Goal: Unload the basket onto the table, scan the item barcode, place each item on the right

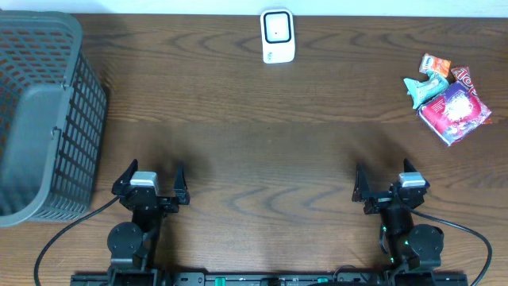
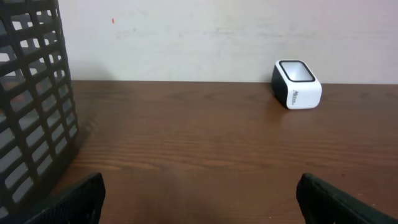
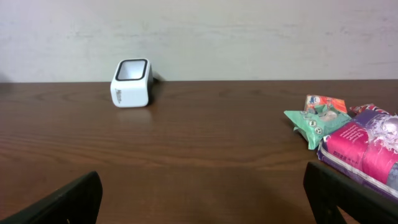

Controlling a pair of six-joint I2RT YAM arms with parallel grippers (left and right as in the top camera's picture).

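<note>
A white barcode scanner with a dark window stands at the far middle of the table, also seen as the scanner and the scanner. At the far right lies a pile of items: a pink and purple packet, a teal packet and small orange and red packets. The pink packet and teal packet show in the right wrist view. My left gripper and right gripper rest near the front edge, both open and empty.
A large dark grey mesh basket stands at the left edge, its wall close to my left gripper. A pale wall runs behind the table.
</note>
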